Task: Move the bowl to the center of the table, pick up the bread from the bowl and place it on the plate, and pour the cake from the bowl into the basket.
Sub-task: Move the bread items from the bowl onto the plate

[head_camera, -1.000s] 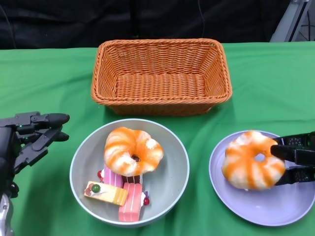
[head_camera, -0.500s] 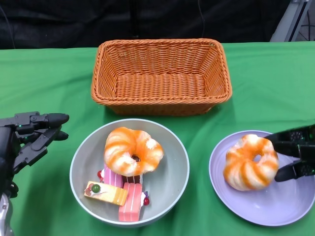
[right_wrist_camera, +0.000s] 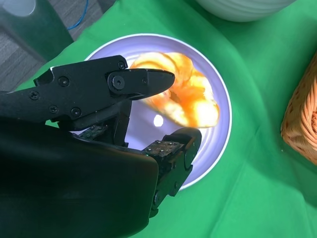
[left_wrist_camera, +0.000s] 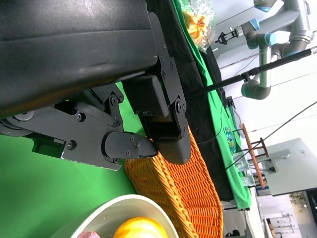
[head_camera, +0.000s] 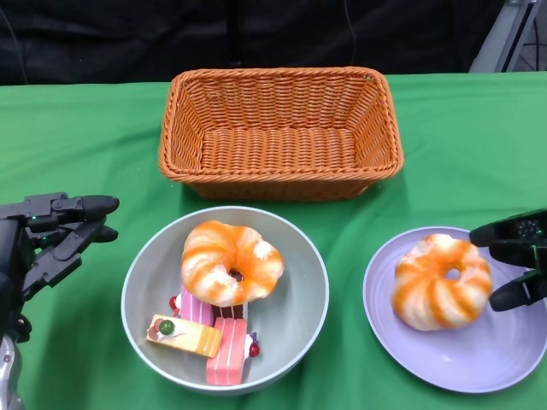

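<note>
Bread [head_camera: 442,281] number one sits on the purple plate [head_camera: 453,367], and your right hand [head_camera: 520,256] has its fingers [right_wrist_camera: 148,82] spread apart just beside it, holding nothing. In the right wrist view you can see the glazed ring lying free between and beyond the fingertips, with no pinch on it. So by my read the drop on the plate is done.

Go outward from there and you've got the second bread [head_camera: 231,261] in the grey bowl [head_camera: 301,316], resting on top of the cake slices [head_camera: 205,337]. The bowl sits roughly mid-table, just in front of the wicker basket [head_camera: 279,132], so the centering step looks finished too.

Your left hand [head_camera: 53,239] hangs off to the bowl's side, near the rim but apart from it, fingers closed and gripping nothing. The left wrist view shows the same: fingers closed, bowl edge and basket beyond them.

Next move, I'd say, is that second bread, if it counts as bread to move. You'd need to lift the right hand clear of the plate, come over the bowl and grip the ring from above without dragging cake out with it. After that you've still got the pour into the basket. Watch the plate space, since it could get tight with two rings on it.
</note>
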